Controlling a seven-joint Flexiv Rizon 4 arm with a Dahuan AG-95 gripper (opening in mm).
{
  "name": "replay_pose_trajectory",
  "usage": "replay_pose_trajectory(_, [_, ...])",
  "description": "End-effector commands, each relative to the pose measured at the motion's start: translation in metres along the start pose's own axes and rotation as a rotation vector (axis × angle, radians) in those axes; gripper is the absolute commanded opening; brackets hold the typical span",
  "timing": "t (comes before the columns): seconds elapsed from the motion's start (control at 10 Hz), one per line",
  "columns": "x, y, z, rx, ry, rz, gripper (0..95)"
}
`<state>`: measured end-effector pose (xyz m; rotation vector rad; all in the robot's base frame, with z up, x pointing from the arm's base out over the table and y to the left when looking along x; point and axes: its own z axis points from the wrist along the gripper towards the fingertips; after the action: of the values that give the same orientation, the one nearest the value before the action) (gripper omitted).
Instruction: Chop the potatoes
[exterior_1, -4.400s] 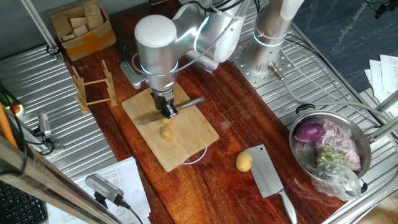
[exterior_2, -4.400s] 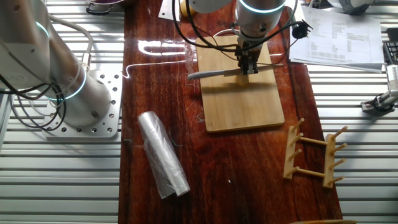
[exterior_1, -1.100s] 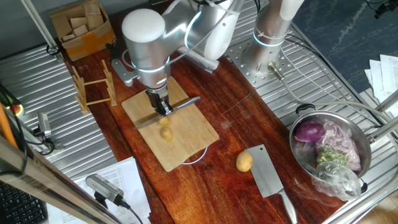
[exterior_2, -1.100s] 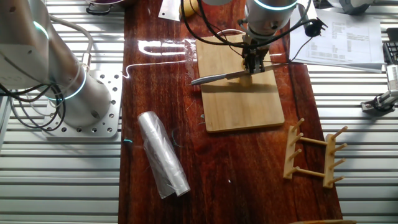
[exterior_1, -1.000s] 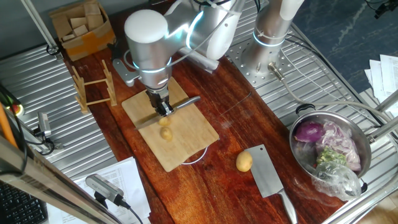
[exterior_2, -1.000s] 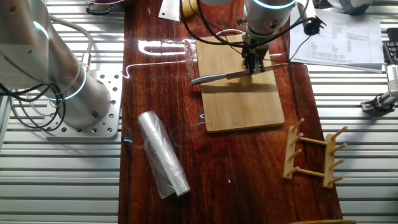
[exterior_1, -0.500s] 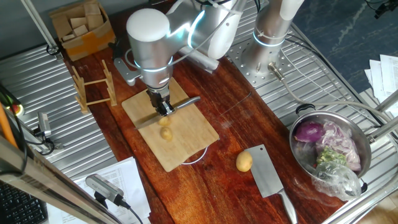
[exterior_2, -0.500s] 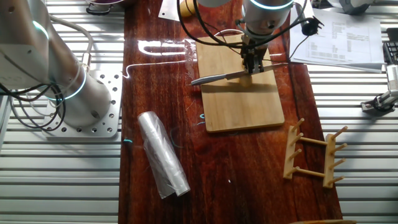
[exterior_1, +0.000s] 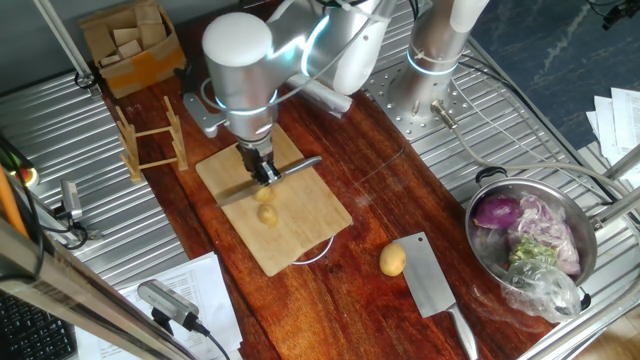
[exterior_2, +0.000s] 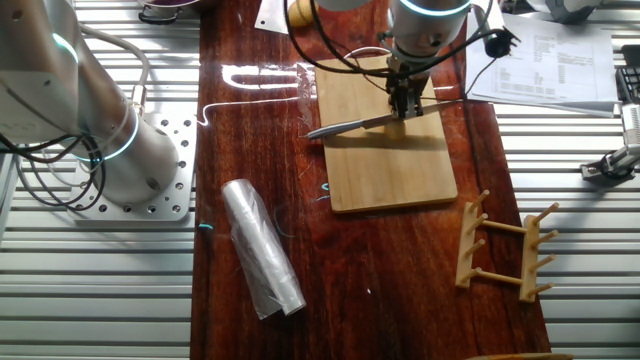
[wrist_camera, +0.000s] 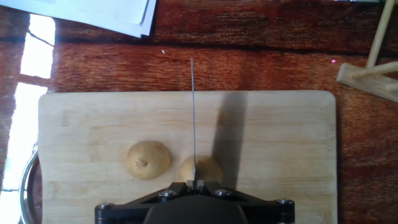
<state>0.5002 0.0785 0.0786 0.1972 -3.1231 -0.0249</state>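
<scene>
Above a wooden cutting board (exterior_1: 290, 222), a knife (exterior_2: 352, 124) pinched in the hand (exterior_1: 266, 176), blade edge-on over one of two baby potatoes (wrist_camera: 148, 160), both resting side by side on the board.

arm's bent over near the counter's back edge, wrist pointing straight down, gripper (exterior_1: 266, 174) clamped tight on a knife's blade near the handle

My dark red-brown wooden tabletop (exterior_1: 395, 190) carries a pale rectangular wooden cutting board (exterior_1: 305, 225), a steel cleaver (exterior_1: 432, 282) just beside a larger golden-brown potato (exterior_1: 392, 260), a small wooden peg rack (exterior_2: 500, 250), and a silvery foil roll (exterior_2: 262, 262).
</scene>
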Motion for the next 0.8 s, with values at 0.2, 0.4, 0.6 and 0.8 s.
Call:
replay_pose_trajectory(0.2, [0.004, 0.001, -0.016, -0.004, 0.013, -0.001, 0.0])
replay_pose_trajectory(0.4, [0.006, 0.000, -0.024, -0.008, 0.021, -0.004, 0.0])
replay_pose_trajectory(0.6, [0.003, -0.002, -0.022, -0.009, 0.017, -0.003, 0.0])
replay_pose_trajectory(0.8, [-0.002, -0.005, -0.006, -0.005, 0.001, -0.006, 0.0])
